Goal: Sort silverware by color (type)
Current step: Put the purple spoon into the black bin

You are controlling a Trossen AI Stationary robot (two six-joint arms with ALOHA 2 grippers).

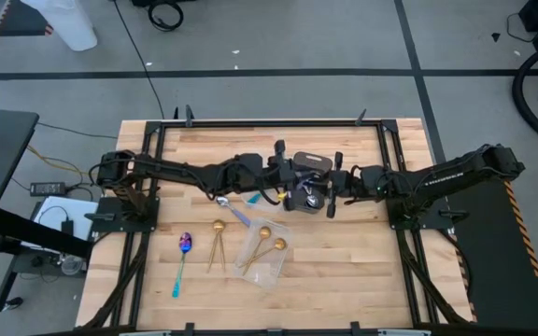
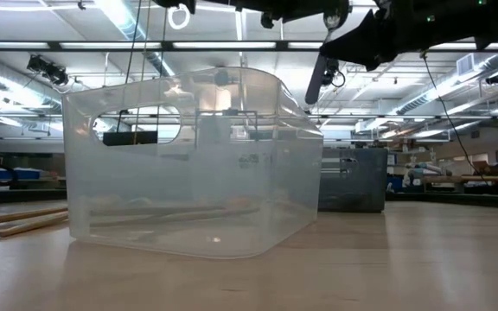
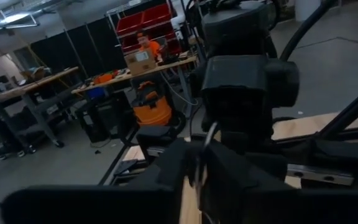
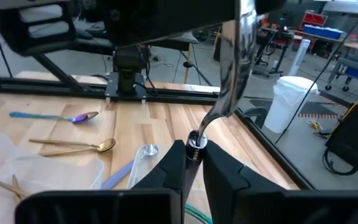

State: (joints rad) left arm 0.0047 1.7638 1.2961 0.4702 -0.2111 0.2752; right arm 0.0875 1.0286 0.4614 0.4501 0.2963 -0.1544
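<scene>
The right end effector (image 4: 193, 163) is up above the middle of the wooden table (image 1: 344, 280), its fingers pinching the thin handle of a shiny silver spoon (image 4: 232, 68). The left end effector (image 1: 288, 173) meets it there, and its fingers look a little spread beside the same spoon. Down on the table lie a purple-blue spoon with a teal handle (image 1: 182, 261), 2 gold spoons lying together, 2 gold spoons (image 1: 267, 247) on a clear plastic tray (image 1: 265, 274), and a silver spoon with a pale blue handle (image 1: 233, 211).
</scene>
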